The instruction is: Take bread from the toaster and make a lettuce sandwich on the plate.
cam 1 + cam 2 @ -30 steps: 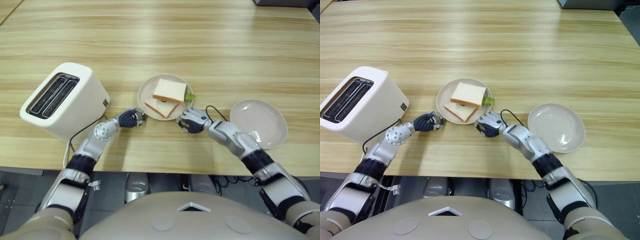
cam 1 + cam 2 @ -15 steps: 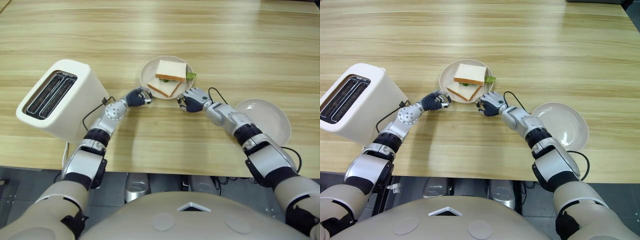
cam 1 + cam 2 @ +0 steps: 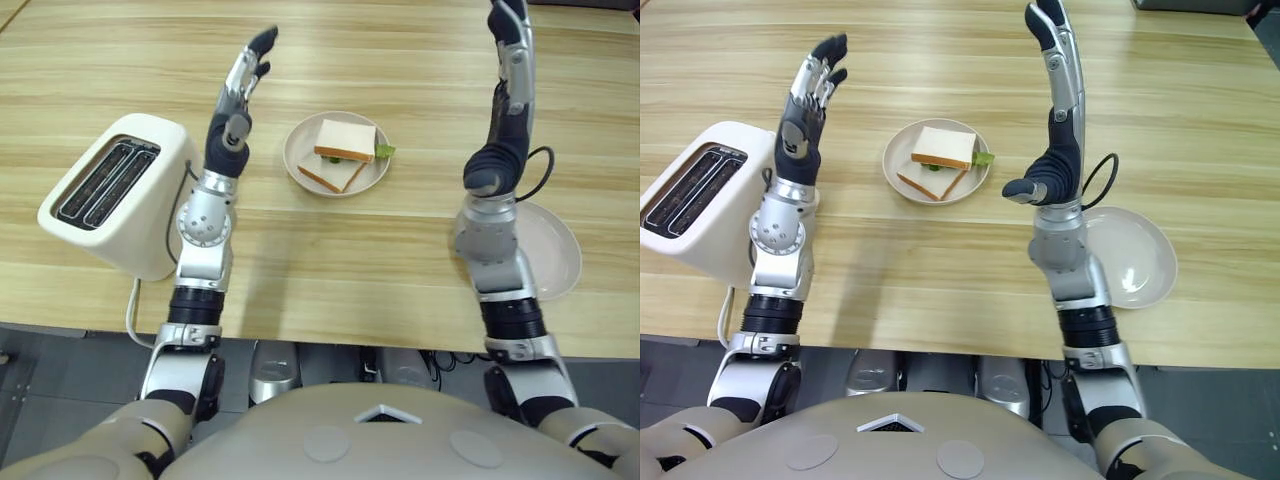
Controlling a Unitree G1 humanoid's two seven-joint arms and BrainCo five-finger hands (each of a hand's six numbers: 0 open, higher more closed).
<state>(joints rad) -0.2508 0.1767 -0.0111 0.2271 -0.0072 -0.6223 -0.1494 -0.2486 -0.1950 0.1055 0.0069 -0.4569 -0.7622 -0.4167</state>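
Presently, the lettuce sandwich is seen lying on the round plate (image 3: 296, 150) near the middle of the wooden desk (image 3: 350, 270). It is made up of a lower bread slice (image 3: 326, 176), a top bread slice (image 3: 347, 139) laid across it at an angle so that a corner of the lower one is left uncovered, and lettuce (image 3: 383, 152), which is seen poking out from between them at the right edge. The toaster (image 3: 115, 205) is placed to the left of the plate, well apart from it, with its two slots turned upward and a white cord (image 3: 133, 305) trailing from it over the near edge of the desk.

The left robot hand (image 3: 805, 100) is held upright above the desk between the toaster and the plate; its fingers are spread wide and nothing is held in it. The right robot hand (image 3: 1055, 140) is held upright to the right of the plate, its fingers stretched straight and its thumb stuck out sideways, and it too is empty. A second plate (image 3: 555, 250), bare, is set at the right near the desk's front edge and is partly covered by the right forearm.
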